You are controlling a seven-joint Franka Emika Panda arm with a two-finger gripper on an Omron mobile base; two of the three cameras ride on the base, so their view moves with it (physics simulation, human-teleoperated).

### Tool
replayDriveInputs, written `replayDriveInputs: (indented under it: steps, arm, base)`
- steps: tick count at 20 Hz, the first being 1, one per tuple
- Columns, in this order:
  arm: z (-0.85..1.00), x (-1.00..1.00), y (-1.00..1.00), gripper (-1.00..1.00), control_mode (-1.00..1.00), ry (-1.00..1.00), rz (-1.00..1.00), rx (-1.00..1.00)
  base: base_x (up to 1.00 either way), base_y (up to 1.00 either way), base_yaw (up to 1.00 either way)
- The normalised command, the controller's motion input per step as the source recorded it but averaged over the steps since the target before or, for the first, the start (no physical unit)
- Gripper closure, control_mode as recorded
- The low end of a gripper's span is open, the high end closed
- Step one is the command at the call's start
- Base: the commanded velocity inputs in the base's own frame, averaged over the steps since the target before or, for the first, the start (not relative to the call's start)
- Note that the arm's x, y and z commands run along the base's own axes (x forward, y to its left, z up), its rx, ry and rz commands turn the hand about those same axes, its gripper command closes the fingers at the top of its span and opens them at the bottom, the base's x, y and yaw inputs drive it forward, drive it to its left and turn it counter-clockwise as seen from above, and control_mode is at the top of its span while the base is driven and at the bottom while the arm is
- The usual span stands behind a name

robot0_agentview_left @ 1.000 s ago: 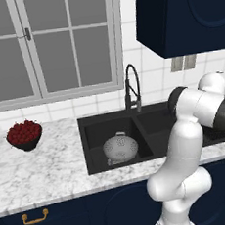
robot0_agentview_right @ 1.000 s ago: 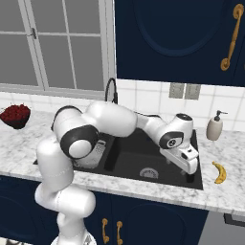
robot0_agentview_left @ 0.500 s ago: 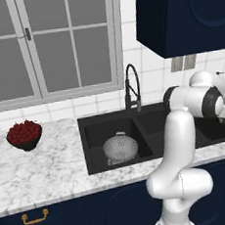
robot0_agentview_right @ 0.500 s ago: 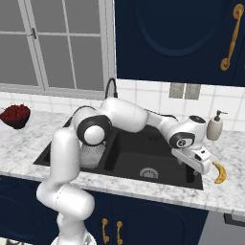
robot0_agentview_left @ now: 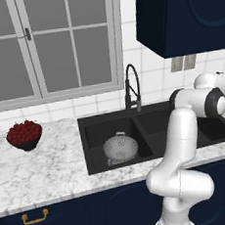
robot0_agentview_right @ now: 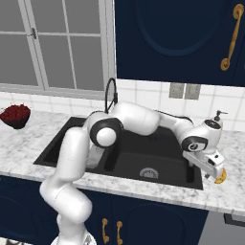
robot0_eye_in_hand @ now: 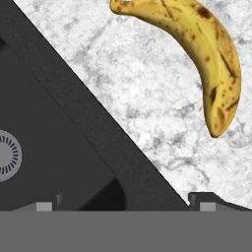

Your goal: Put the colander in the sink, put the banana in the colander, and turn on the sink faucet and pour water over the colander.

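White marble counter (robot0_agentview_left: 51, 170) w/ a black double sink (robot0_agentview_left: 98, 167) under a window; navy cupboards above & below. Colander (robot0_agentview_left: 120, 147) sits in the left basin, so step one looks done; it's there to catch water from the faucet (robot0_agentview_left: 131, 85), which stands at the back rim between the basins, off for now as far as I can tell. Bowl of red fruit (robot0_agentview_left: 24, 135) is far left on the counter, not part of the job. Banana (robot0_eye_in_hand: 197, 54) lies flat on the marble just right of the sink's right edge, apart from the rim, curve facing the basin in the hand view. Gripper (robot0_agentview_right: 210, 167) hangs over that right edge w/ the banana's end (robot0_agentview_right: 220, 179) peeking out below it; jaws are spread wide w/ nothing between them, not touching the fruit yet. Wide spread makes sense: it's lining up to straddle the banana across its width. Vs half a sec ago the arm has stretched further right & the hand has come over the sink's right rim, nearly above the banana; a sec ago it was still over the right basin. Colander, bowl & banana haven't shifted.
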Motion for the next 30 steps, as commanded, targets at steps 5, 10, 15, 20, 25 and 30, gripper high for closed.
replayDriveInputs:
  steps: [5, 10, 15, 20, 25, 30]
  arm:
    - [-0.01, 0.01, -0.35, -1.0, -1.0, 0.0, 0.0, -0.03]
    - [-0.05, 0.08, -0.32, -1.0, -1.0, 0.0, 0.0, -0.06]
    - [-0.07, 0.11, -0.29, -1.0, -1.0, 0.0, 0.0, -0.04]
    - [-0.04, 0.01, -0.4, -1.0, -1.0, 0.0, 0.01, -0.01]
    - [-0.13, 0.0, -0.1, -1.0, -1.0, 0.0, 0.0, -0.01]
    - [-0.21, 0.0, -0.01, -1.0, -1.0, 0.0, 0.0, -0.01]
  base:
    - [0.0, 0.0, 0.0]
    - [0.0, 0.0, 0.0]
    - [0.0, 0.0, 0.0]
    - [0.0, 0.0, 0.0]
    - [0.0, 0.0, 0.0]
    - [0.0, 0.0, 0.0]
